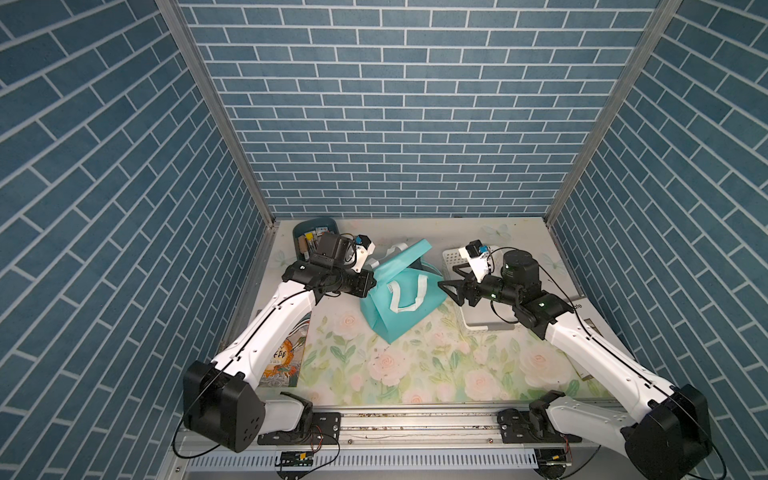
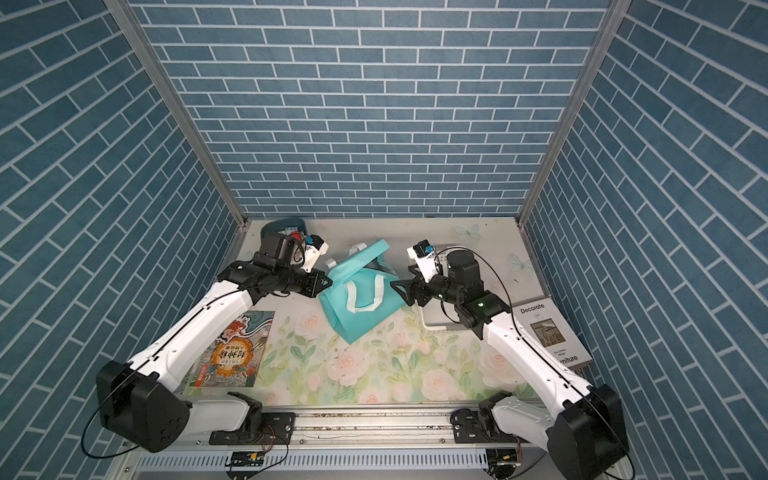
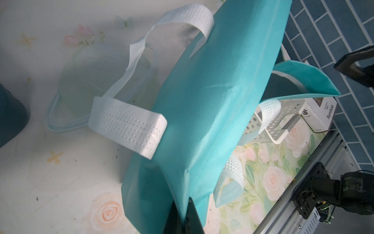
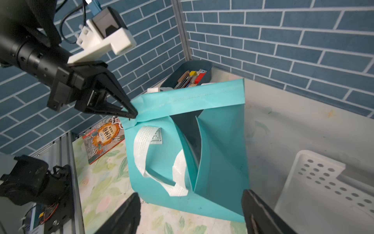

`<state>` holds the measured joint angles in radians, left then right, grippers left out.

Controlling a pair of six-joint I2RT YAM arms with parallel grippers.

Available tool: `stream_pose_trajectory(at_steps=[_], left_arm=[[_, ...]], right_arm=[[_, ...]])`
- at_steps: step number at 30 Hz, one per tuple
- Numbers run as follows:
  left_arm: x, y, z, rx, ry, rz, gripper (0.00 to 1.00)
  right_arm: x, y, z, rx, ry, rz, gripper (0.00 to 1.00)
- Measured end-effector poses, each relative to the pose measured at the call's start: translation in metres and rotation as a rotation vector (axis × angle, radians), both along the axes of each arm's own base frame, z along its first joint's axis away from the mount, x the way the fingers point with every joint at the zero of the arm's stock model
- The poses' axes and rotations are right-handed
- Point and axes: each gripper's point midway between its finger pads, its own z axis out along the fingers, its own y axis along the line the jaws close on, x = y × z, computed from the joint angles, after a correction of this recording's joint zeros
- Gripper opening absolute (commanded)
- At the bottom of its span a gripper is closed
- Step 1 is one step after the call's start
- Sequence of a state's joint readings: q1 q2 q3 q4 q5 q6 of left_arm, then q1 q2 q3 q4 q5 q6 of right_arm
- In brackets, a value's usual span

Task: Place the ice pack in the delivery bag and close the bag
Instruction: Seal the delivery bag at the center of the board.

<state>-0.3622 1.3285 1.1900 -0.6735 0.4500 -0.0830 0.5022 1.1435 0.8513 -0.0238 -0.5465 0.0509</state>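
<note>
The teal delivery bag [image 1: 399, 309] [image 2: 357, 320] stands mid-table, its mouth gaping and its white strap handles hanging loose. My left gripper [image 1: 372, 286] [image 3: 185, 220] is shut on the bag's [image 3: 212, 91] top edge at its left corner, which also shows in the right wrist view. The ice pack [image 3: 85, 85], a clear pouch with a pale blue rim, lies flat on the table just outside the bag, partly under one handle. My right gripper [image 1: 446, 277] [image 4: 190, 193] is open and empty at the bag's [image 4: 222, 152] right side.
A white perforated basket [image 1: 453, 259] [image 4: 323, 182] sits right of the bag under my right arm. A dark-blue bin [image 1: 309, 232] of small items stands at the back left. An illustrated book [image 2: 232, 353] lies front left, and a "Decorate Furniture" booklet [image 2: 548, 332] at the right edge.
</note>
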Motion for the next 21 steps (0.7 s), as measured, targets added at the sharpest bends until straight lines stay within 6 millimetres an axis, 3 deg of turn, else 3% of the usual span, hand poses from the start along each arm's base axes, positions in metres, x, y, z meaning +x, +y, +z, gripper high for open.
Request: stream_pose_trajectory(at_steps=[8, 13, 21], left_arm=[[-0.010, -0.003, 0.003, -0.037, 0.015, -0.014, 0.00], [-0.017, -0.002, 0.003, -0.054, 0.025, -0.012, 0.00], [-0.025, -0.004, 0.002, -0.082, 0.041, -0.013, 0.00]], right_arm=[[0.020, 0.005, -0.019, -0.012, -0.004, 0.027, 0.69], [0.030, 0.010, -0.033, -0.014, 0.010, 0.042, 0.55], [0.044, 0.024, -0.034, 0.049, 0.030, 0.084, 0.30]])
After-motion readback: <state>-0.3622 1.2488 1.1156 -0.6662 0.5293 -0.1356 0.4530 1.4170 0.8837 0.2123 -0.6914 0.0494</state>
